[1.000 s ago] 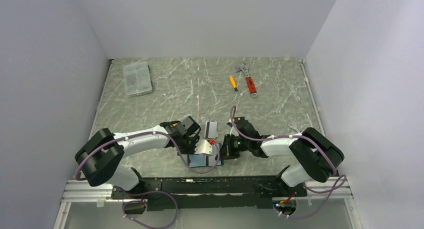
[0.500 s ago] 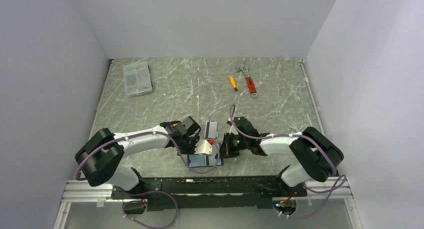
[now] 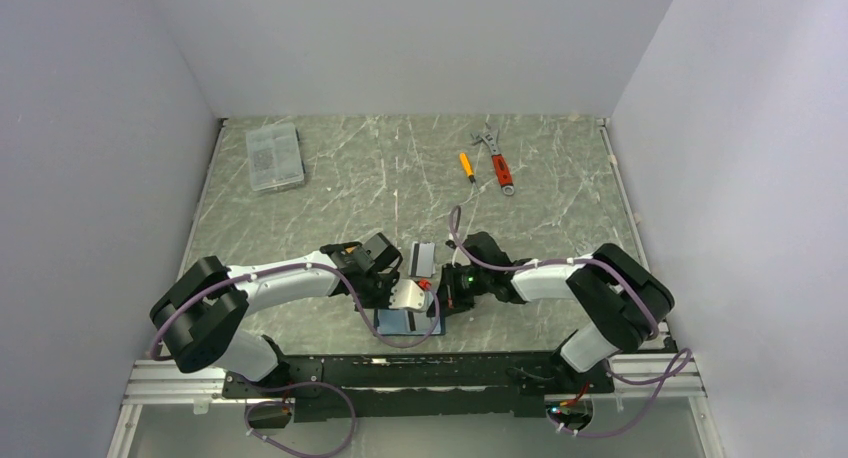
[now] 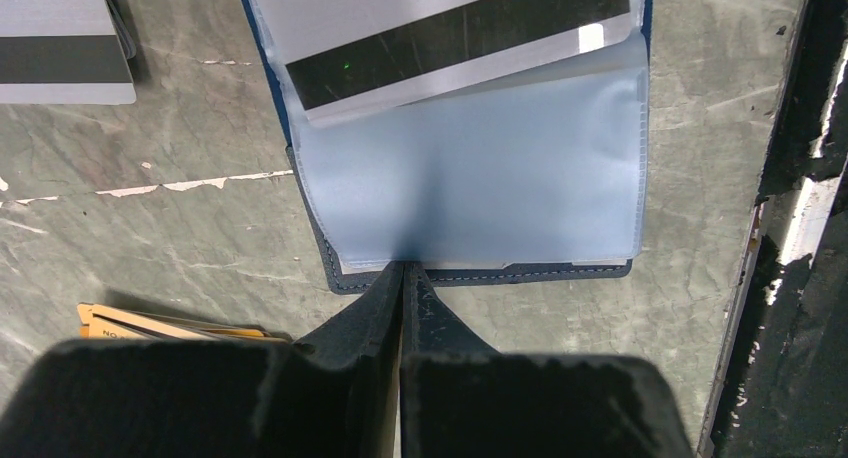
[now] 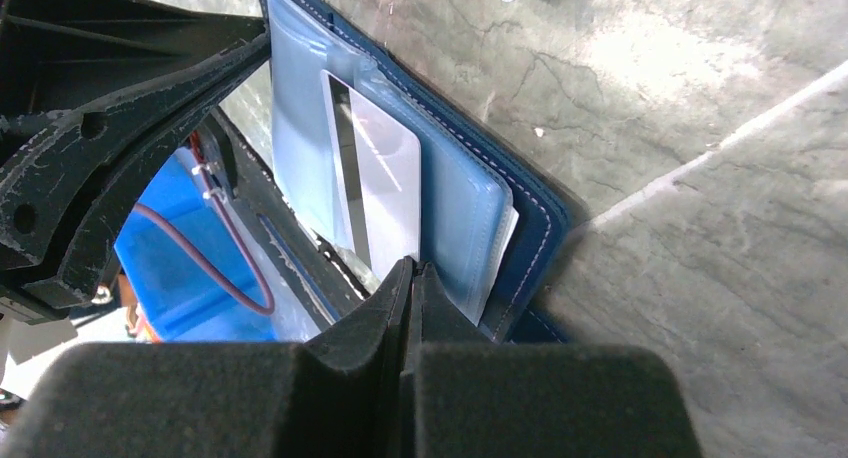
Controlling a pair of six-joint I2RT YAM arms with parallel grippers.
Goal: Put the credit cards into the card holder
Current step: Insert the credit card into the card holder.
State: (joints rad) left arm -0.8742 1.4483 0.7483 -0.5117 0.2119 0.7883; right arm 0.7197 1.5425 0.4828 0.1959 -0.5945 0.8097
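The navy card holder lies open near the table's front edge, its pale blue sleeve facing up. My left gripper is shut, and its tips pinch the sleeve's near edge. From the opposite side my right gripper is shut on a white-grey credit card with a black stripe, which lies partly in the sleeve. A second striped card lies flat just behind the holder. Orange-tan cards show beside my left fingers.
At the back left stands a clear plastic box. An orange-handled screwdriver and a red-handled wrench lie at the back right. The black front rail runs right next to the holder.
My right arm has shifted a little to the left, toward the holder, with the card. The left arm and the holder have stayed put.
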